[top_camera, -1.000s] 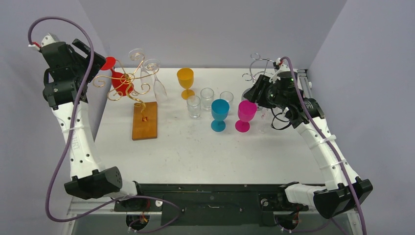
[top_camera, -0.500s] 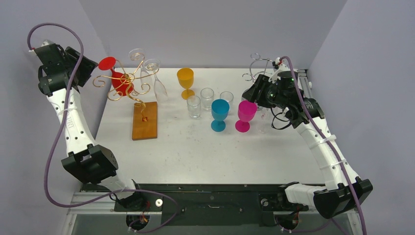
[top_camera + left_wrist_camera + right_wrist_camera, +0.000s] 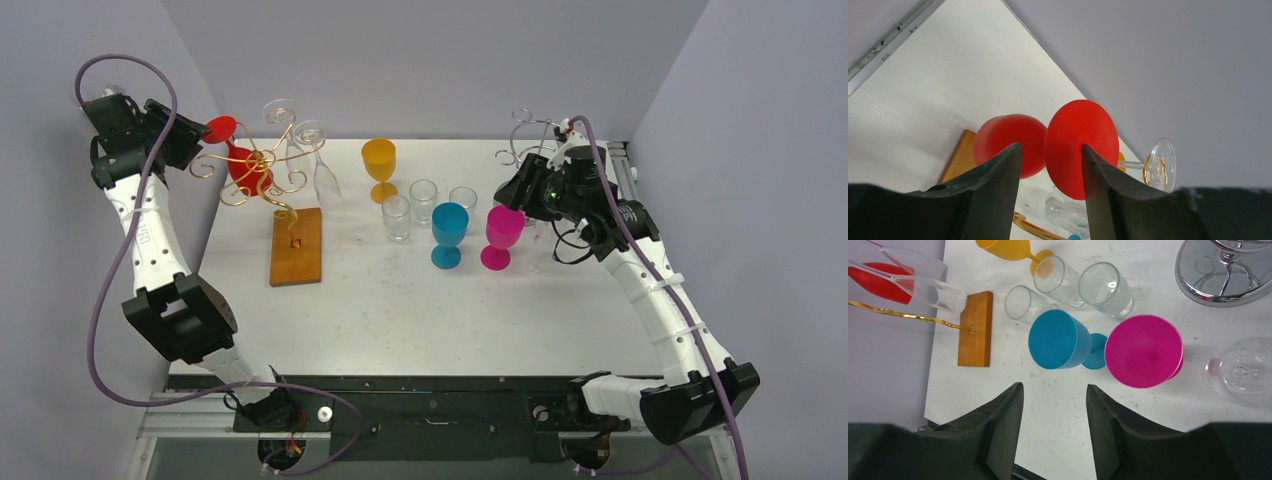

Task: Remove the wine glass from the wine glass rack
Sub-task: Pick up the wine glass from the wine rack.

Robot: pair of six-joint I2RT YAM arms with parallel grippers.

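A red wine glass hangs upside-down-tilted on the gold wire wine glass rack, its round foot pointing up-left. My left gripper is right at that foot. In the left wrist view the red foot sits just beyond the left gripper, whose jaws stand apart; the right fingertip overlaps the disc's edge. The red bowl shows behind the left finger. My right gripper is open and holds nothing, above the table near the pink goblet.
Clear glasses also hang on the gold rack, which has a wooden base. A yellow goblet, blue goblet, three clear tumblers and a silver rack stand mid-table. A clear wine glass stands by the silver rack's base.
My left arm swung back and then forward again to the red foot, and its jaws have narrowed. The red glass and the right arm have not moved.
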